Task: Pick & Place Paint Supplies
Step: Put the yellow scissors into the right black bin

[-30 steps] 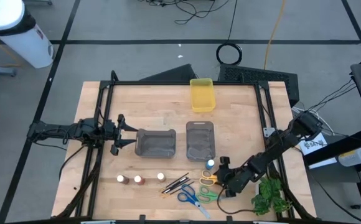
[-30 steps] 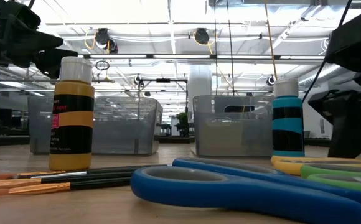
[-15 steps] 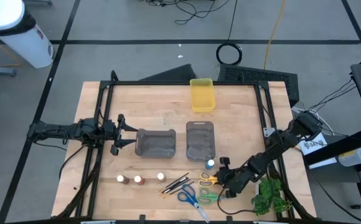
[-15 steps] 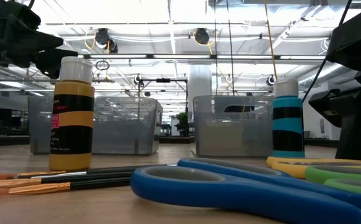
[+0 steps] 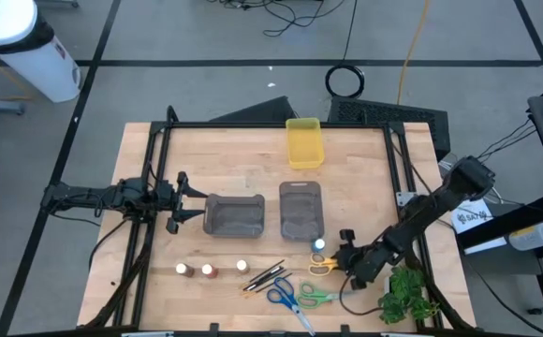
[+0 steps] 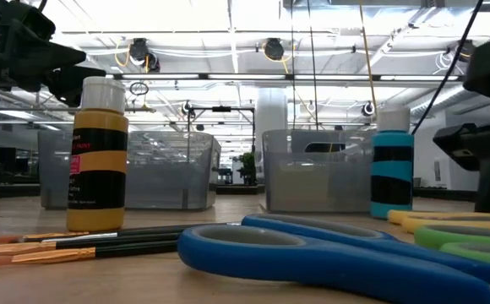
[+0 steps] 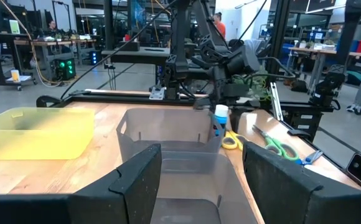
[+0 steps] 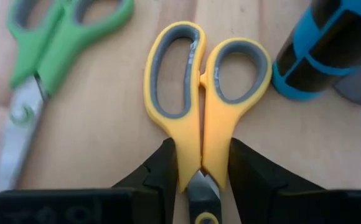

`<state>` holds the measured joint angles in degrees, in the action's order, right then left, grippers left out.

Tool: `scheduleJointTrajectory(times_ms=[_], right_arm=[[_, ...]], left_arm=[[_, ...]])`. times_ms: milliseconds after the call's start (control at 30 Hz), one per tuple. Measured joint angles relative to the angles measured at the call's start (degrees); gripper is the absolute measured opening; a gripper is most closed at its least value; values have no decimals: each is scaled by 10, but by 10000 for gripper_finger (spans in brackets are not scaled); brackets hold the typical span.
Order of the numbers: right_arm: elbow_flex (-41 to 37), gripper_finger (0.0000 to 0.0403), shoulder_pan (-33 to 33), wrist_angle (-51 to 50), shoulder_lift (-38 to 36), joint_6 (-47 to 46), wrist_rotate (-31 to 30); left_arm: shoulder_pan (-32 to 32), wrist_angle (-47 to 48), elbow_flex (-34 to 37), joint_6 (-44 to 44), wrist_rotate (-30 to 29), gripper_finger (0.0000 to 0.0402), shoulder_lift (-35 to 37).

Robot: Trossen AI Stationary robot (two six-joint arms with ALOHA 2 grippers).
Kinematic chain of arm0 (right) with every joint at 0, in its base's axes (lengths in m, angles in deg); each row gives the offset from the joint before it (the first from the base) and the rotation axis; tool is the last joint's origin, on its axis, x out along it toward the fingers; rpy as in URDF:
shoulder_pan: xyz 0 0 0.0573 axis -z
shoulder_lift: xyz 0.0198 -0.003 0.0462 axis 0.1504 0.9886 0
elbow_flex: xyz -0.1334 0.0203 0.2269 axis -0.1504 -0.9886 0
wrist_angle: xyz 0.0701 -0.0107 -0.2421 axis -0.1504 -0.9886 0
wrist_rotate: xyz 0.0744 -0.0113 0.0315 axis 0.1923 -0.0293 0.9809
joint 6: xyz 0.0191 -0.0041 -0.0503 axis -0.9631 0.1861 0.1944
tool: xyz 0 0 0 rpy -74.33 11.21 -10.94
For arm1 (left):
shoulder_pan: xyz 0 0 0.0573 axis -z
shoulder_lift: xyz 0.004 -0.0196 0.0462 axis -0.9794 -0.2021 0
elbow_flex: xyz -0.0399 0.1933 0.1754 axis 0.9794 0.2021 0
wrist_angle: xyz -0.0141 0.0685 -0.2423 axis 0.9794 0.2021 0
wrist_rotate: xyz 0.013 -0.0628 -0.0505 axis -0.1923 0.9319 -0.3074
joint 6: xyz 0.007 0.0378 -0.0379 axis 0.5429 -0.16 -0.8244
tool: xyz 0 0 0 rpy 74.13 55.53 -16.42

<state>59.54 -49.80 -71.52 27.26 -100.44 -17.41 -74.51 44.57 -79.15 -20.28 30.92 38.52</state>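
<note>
Gripping the yellow scissors [image 8: 200, 134] with our right gripper [image 8: 198, 167], jaws clamping narrow across the shank | handles are pointing straight ahead of the jaws, beside the blue pot [image 8: 327, 53] | left gripper [image 7: 199, 180] is waiting wide, well apart.

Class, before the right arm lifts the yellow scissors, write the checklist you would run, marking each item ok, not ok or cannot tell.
1. Right gripper closed on the yellow scissors just below the handles: ok.
2. Scissors closed, handles together: ok.
3. Green scissors apart from the yellow pair: ok.
4. Blue paint bottle clear of the handles: not ok, it stands close beside them.
5. Left gripper away, open beside the grey bin: ok.
6. Grip firm enough to lift: cannot tell.
</note>
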Motion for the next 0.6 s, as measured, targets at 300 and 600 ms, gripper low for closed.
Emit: scheduleJointTrajectory(times_ms=[300,600], right_arm=[[0,106,-16,5,-64,8,6],[1,106,-49,33,-91,3,4]], left_arm=[[0,0,0,0,0,237,0],[0,0,0,0,0,237,0]])
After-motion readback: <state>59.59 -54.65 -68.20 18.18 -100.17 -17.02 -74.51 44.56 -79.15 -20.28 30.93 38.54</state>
